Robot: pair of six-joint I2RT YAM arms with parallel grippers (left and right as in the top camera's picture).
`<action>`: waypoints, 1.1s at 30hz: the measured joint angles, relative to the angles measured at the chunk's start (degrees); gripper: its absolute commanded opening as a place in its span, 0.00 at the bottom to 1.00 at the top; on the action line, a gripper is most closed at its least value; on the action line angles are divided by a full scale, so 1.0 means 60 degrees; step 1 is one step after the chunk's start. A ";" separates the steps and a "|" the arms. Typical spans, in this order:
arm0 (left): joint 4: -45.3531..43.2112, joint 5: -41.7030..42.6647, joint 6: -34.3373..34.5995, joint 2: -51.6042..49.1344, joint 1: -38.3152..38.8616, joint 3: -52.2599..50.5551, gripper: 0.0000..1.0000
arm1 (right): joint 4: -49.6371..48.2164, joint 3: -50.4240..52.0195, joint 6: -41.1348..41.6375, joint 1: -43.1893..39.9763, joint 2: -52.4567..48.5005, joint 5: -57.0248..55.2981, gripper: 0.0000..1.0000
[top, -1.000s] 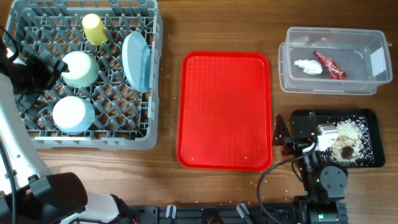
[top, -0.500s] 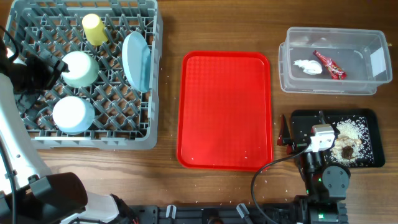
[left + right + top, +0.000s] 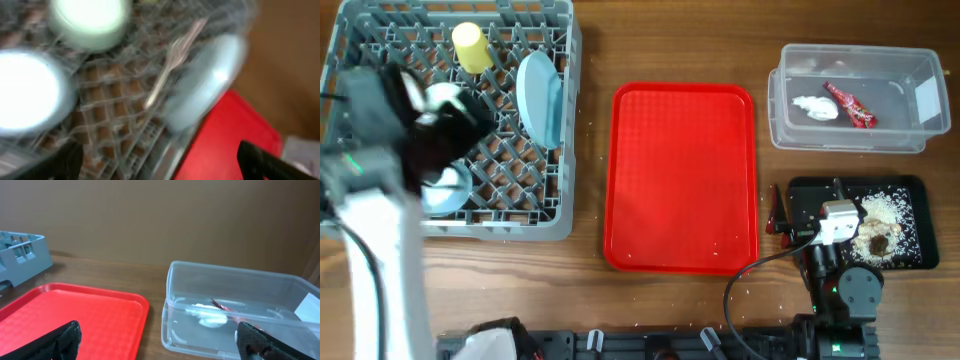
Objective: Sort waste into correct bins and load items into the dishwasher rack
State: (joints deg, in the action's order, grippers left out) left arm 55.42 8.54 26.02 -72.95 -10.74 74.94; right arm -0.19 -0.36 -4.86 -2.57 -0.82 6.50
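The grey dishwasher rack (image 3: 510, 215) holds a yellow cup (image 3: 470, 45), an upright pale plate (image 3: 540, 95), a mint-green bowl (image 3: 90, 17), a light blue bowl (image 3: 27, 90) and a white fork (image 3: 172, 60). My left gripper (image 3: 455, 125) hovers blurred over the bowls, open and empty (image 3: 160, 170). The clear tub (image 3: 905, 135) contains the white napkin (image 3: 816, 107) and red wrapper (image 3: 848, 105). Food scraps (image 3: 880, 225) lie in the black tray (image 3: 915, 185). My right gripper (image 3: 806, 200) rests open and empty beside that tray, facing the tub (image 3: 235, 285). The spoon is hidden.
The flat red serving tray (image 3: 682, 175) lies between the rack and the bins, with nothing on it. In the right wrist view it (image 3: 75, 315) sits left of the tub, and a rack corner (image 3: 22, 255) shows at far left. White crumbs dot the table's front edge.
My left arm has swung from the rack's left edge rightward over the bowls and is blurred with motion. The right arm shifted slightly a second ago and has since stayed still.
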 measured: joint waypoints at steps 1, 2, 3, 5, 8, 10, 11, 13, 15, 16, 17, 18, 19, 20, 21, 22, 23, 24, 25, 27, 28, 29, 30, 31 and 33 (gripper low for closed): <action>-0.1563 -0.0036 0.0004 0.1209 0.0627 -0.1614 1.00 | 0.0000 0.0000 -0.0004 0.0000 0.0011 -0.0015 1.00; -0.3158 -0.0076 0.0000 0.2477 0.1126 -0.3410 1.00 | 0.0000 0.0000 -0.0004 0.0000 0.0018 -0.0022 1.00; -0.4087 -0.0080 0.0004 0.3435 0.1413 -0.4732 1.00 | 0.0025 0.0000 -0.0004 0.0000 0.0022 -0.0022 1.00; -0.5395 -0.0117 0.0004 0.5686 0.1632 -0.7493 1.00 | 0.0022 0.0000 -0.0004 0.0000 0.0033 -0.0022 1.00; -0.6390 -0.0219 0.0007 0.8783 0.1650 -1.0214 1.00 | 0.0029 0.0000 -0.0004 0.0000 0.0025 -0.0022 1.00; -0.6502 -0.0280 0.0004 0.9992 0.1650 -1.0848 1.00 | 0.0025 0.0000 -0.0004 0.0000 0.0029 -0.0022 1.00; -0.6539 -0.0437 0.0004 1.0659 0.1650 -1.1038 1.00 | 0.0029 0.0000 -0.0004 0.0000 0.0029 -0.0022 1.00; -0.7133 -0.0754 0.0004 1.1173 0.1650 -1.1245 1.00 | 0.0029 0.0000 -0.0004 0.0000 0.0029 -0.0022 1.00; -0.8276 -0.1005 0.0004 1.1591 0.1650 -1.1675 1.00 | 0.0033 0.0000 -0.0004 0.0000 0.0029 -0.0022 1.00; -0.8703 -0.1067 0.0004 1.1763 0.1657 -1.1927 1.00 | 0.0033 0.0000 -0.0004 0.0000 0.0029 -0.0022 1.00; -0.8823 -0.1133 0.0004 1.1941 0.1657 -1.2203 1.00 | 0.0033 0.0000 -0.0004 0.0000 0.0029 -0.0022 1.00; -0.8823 -0.1166 -0.0033 1.1992 0.1657 -1.2331 1.00 | 0.0029 0.0000 -0.0004 0.0000 0.0029 -0.0022 1.00; -0.8823 -0.1173 -0.0087 1.1992 0.1661 -1.2378 1.00 | 0.0029 0.0000 -0.0004 0.0000 0.0029 -0.0022 1.00; -0.8772 -0.1169 -0.0324 1.1992 0.1668 -1.2386 1.00 | 0.0033 0.0000 -0.0004 0.0000 0.0029 -0.0022 1.00; -0.8612 -0.1173 -0.0725 1.2021 0.1687 -1.2389 1.00 | 0.0029 0.0000 -0.0004 0.0000 0.0029 -0.0022 1.00; -0.8568 -0.1166 -0.1290 1.2025 0.1716 -1.2393 1.00 | 0.0029 0.0000 -0.0004 0.0000 0.0029 -0.0022 1.00; -0.8568 -0.1166 -0.1614 1.2025 0.1723 -1.2393 1.00 | 0.0029 0.0000 -0.0004 0.0000 0.0029 -0.0022 1.00; -0.8568 -0.1166 -0.1872 1.2025 0.1719 -1.2389 1.00 | 0.0029 0.0000 -0.0004 0.0000 0.0029 -0.0022 1.00; -0.8568 -0.1166 -0.2109 1.2025 0.1723 -1.2389 1.00 | 0.0029 0.0000 -0.0004 0.0000 0.0029 -0.0022 1.00; -0.8568 -0.1166 -0.2382 1.2025 0.1723 -1.2389 1.00 | 0.0029 0.0000 -0.0004 0.0000 0.0029 -0.0022 1.00; -0.8568 -0.1166 -0.2448 1.2025 0.1723 -1.2389 1.00 | 0.0029 0.0000 -0.0004 0.0000 0.0029 -0.0022 1.00; -0.8568 -0.1166 -0.2477 1.2025 0.1723 -1.2389 1.00 | 0.0029 0.0000 -0.0004 0.0000 0.0029 -0.0022 1.00; -0.8568 -0.1166 -0.2506 1.2025 0.1723 -1.2389 1.00 | 0.0029 0.0000 -0.0004 0.0000 0.0029 -0.0022 1.00; -0.8568 -0.1166 -0.2510 1.2025 0.1723 -1.2389 1.00 | 0.0029 0.0000 -0.0004 0.0000 0.0029 -0.0022 1.00; -0.8568 -0.1166 -0.2514 1.2025 0.1723 -1.2389 1.00 | 0.0029 0.0000 -0.0004 0.0000 0.0029 -0.0022 1.00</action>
State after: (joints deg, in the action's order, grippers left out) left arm 4.01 1.54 10.94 -0.80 -0.40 0.60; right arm -0.01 -0.36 -4.89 -2.57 -0.64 6.37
